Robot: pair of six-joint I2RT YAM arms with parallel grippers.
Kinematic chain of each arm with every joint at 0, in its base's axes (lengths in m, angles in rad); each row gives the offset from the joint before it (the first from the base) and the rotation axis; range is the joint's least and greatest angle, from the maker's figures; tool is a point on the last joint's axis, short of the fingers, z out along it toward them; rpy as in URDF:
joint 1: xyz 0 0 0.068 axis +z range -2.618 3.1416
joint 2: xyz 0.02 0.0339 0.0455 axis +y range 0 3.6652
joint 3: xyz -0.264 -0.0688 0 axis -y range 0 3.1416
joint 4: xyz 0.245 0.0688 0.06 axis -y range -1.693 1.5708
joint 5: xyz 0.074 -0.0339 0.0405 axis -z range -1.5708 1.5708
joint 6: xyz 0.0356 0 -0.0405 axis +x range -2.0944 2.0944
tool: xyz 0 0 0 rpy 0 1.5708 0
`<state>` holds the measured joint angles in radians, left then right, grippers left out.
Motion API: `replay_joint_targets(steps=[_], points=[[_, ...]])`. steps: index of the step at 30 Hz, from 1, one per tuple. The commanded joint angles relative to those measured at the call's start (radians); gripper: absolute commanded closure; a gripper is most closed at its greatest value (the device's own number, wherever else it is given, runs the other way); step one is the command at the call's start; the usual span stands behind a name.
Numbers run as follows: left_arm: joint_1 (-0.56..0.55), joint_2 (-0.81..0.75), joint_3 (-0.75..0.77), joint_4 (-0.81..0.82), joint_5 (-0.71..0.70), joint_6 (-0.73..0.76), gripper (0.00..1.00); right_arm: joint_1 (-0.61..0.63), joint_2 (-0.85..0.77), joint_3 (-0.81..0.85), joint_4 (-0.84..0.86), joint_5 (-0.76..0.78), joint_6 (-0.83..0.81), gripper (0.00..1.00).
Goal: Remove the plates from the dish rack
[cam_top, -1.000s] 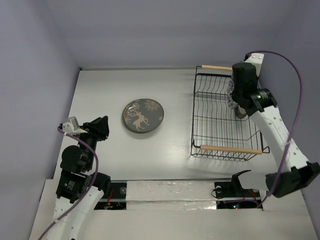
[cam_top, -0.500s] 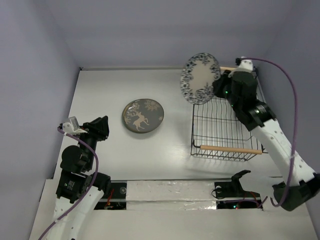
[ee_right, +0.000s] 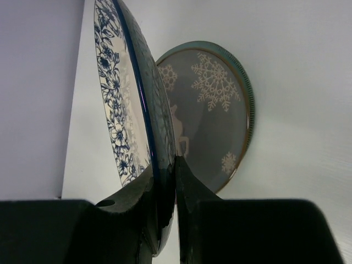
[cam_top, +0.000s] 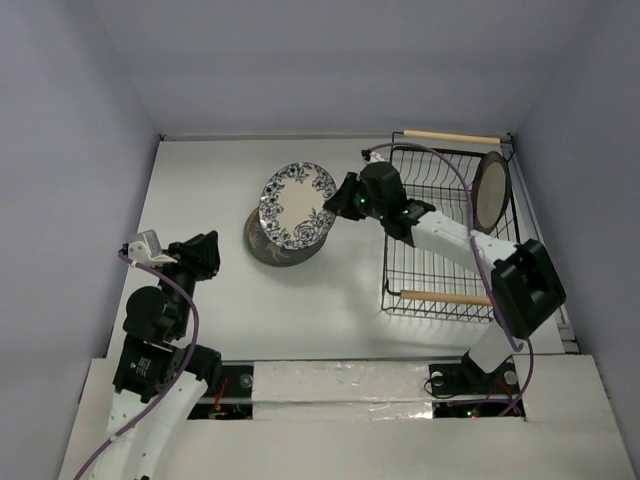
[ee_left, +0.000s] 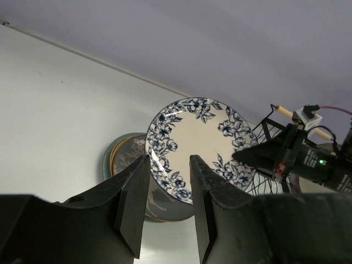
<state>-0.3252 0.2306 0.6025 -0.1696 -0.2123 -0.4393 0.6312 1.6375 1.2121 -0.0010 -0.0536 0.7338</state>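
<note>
My right gripper (cam_top: 345,198) is shut on the rim of the white-blue floral plate (cam_top: 296,205) and holds it tilted above the grey deer plate (cam_top: 262,250), which lies flat on the table. In the right wrist view my gripper (ee_right: 168,181) pinches the floral plate (ee_right: 118,110) over the grey plate (ee_right: 214,115). The black wire dish rack (cam_top: 450,240) stands at the right; one dark-rimmed plate (cam_top: 489,190) stands on edge in its far right corner. My left gripper (cam_top: 203,252) is open and empty, left of the plates; its view shows the floral plate (ee_left: 198,132) beyond the gripper (ee_left: 168,203).
The rack has two wooden rod handles, one at the back (cam_top: 452,136) and one at the front (cam_top: 460,298). Grey walls close in the table on three sides. A purple cable loops over the rack from my right arm.
My right arm has swung left, carrying the floral plate from above the rack's back corner to over the grey deer plate. The left arm has not moved.
</note>
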Motion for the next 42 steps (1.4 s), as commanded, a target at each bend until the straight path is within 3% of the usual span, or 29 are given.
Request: replay_joint_targets(steps=[1, 12, 16, 22, 31, 34, 37, 39, 40, 41, 42], points=[[-0.002, 0.022, 0.014, 0.032, 0.005, -0.003, 0.68, 0.010, 0.020, 0.038, 0.321, -0.046, 0.128, 1.00], [-0.002, 0.006, 0.011, 0.035, 0.005, -0.004, 0.68, 0.073, 0.179, 0.017, 0.369, -0.066, 0.173, 1.00], [-0.002, 0.009, 0.014, 0.035, 0.005, -0.003, 0.68, 0.073, 0.197, 0.015, 0.314, -0.048, 0.155, 0.91], [-0.002, -0.013, 0.014, 0.035, 0.005, -0.003, 0.68, 0.082, 0.179, -0.020, 0.192, -0.014, 0.067, 0.46], [-0.002, -0.034, 0.014, 0.033, 0.005, -0.003, 0.68, 0.127, 0.078, 0.016, -0.032, 0.156, -0.085, 0.06], [-0.002, -0.037, 0.014, 0.035, 0.005, -0.003, 0.68, 0.146, 0.030, 0.058, -0.158, 0.262, -0.128, 0.01], [-0.002, -0.043, 0.016, 0.035, 0.005, -0.003, 0.68, 0.147, -0.057, 0.069, -0.218, 0.343, -0.152, 0.03], [-0.002, -0.048, 0.014, 0.035, 0.005, -0.001, 0.68, 0.147, -0.106, 0.084, -0.260, 0.383, -0.172, 0.13], [-0.002, -0.050, 0.016, 0.035, 0.005, -0.001, 0.68, 0.147, -0.154, 0.095, -0.283, 0.464, -0.198, 0.23], [-0.002, -0.051, 0.016, 0.035, 0.005, -0.001, 0.68, 0.137, -0.175, 0.108, -0.309, 0.522, -0.209, 0.67], [-0.002, -0.054, 0.014, 0.035, 0.005, 0.001, 0.68, 0.125, -0.195, 0.128, -0.362, 0.570, -0.221, 0.87]])
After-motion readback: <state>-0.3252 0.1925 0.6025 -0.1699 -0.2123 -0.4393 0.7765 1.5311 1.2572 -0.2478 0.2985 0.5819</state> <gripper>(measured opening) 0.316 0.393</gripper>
